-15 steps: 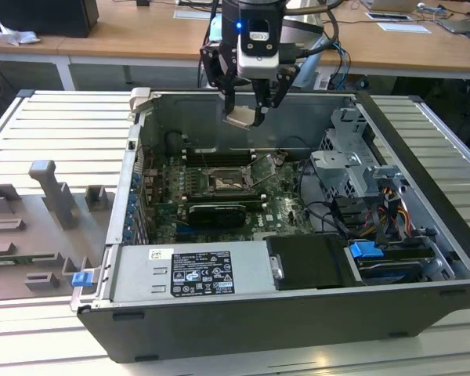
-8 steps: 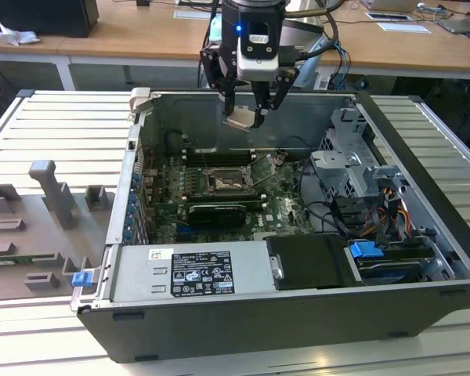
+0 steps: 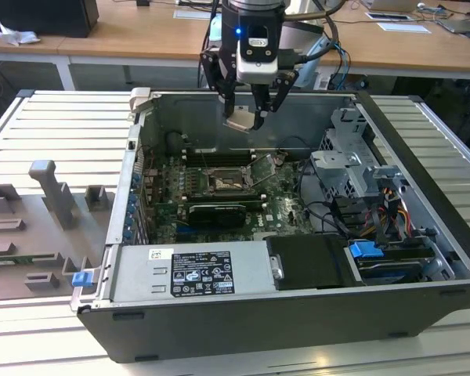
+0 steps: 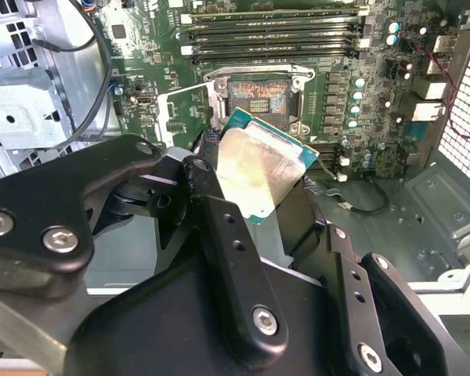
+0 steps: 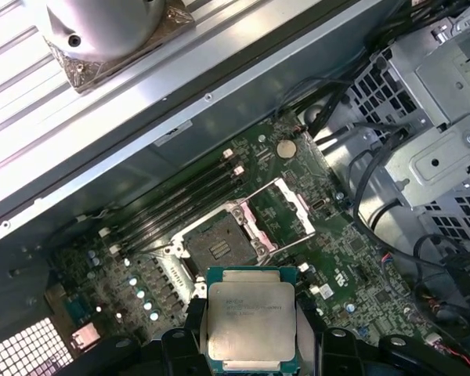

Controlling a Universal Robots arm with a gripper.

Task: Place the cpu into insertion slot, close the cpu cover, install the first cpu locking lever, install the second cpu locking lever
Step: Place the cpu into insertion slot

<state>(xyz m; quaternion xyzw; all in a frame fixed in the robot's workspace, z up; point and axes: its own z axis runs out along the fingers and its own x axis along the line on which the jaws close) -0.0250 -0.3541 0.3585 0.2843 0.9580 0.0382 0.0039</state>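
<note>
An open computer case [image 3: 258,337] lies on a slatted metal table [image 3: 47,117], seen from above in the exterior view. A green motherboard [image 3: 286,207] covers its floor. A power supply [image 3: 192,272] with a white label sits along the near wall. A metal drive cage [image 3: 352,164] and a bundle of coloured cables [image 3: 392,210] crowd the exterior view's right. A dark expansion card [image 3: 217,213] lies just in front of the socket, and long black memory slots [image 3: 219,157] run just behind it. A grey moulded tray [image 3: 39,227] rests on the table outside the case, at the exterior view's left.

The insertion slot [image 3: 223,182] is a dark square with a metal rim. Its cpu cover [image 3: 265,168] is swung up and open beside it.

The gripper [image 3: 247,119] hangs over the case near the back wall, fingers pinched narrowly on the cpu [image 3: 241,121], well above the slot. The cpu is a flat square chip with a pale silver-beige top and a thin green edge. In the second wrist view it sits tilted, one corner pointing toward the slot.
</note>
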